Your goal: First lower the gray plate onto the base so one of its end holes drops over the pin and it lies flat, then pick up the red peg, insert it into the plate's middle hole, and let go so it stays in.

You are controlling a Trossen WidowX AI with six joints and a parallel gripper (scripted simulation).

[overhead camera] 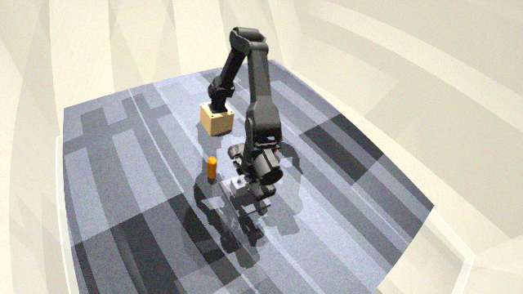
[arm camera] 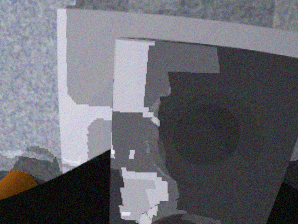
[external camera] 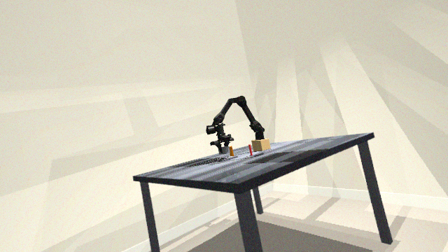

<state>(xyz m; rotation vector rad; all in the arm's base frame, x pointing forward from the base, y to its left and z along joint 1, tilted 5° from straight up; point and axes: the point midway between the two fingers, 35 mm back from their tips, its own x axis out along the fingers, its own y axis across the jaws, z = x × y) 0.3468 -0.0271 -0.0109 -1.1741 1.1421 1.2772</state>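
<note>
Pale walls streaked with broad bands of light and shade surround a desk point(overhead camera: 98, 163) point(external camera: 280, 154) point(arm camera: 30, 75) patterned in blue-gray and dark strips, standing on dark legs over a light floor. My hand point(overhead camera: 248, 175) point(external camera: 221, 143) point(arm camera: 177, 159) points down, and its two fingers are pinching the gray plate point(overhead camera: 235, 181) point(external camera: 224, 150) point(arm camera: 210, 130) between them. From my wrist the plate fills much of the view, mostly in shadow, with a dark round hole in the part nearest the middle and part of another round shape at the lower edge. Below it, the flat base point(overhead camera: 249, 201) point(arm camera: 90, 55) reaches out past the plate's upper and left edges as my wrist sees them. I cannot tell whether the plate touches the base, nor can I make out the pin. Just beside the base stands an orange cylinder point(overhead camera: 212, 167) point(external camera: 232, 151) point(arm camera: 17, 185), upright and apart from my fingers; only its rounded top shows at the lower left of my wrist view. The red peg point(overhead camera: 274, 151) point(external camera: 250, 150) stands upright on the desk, outside my grasp, and from above all but a sliver is hidden by my arm. Farther out, a tan block point(overhead camera: 221, 122) point(external camera: 261, 145) sits on the desk and carries the foot of my black arm, which rises, bends high over the surface and comes down to the hand.
</note>
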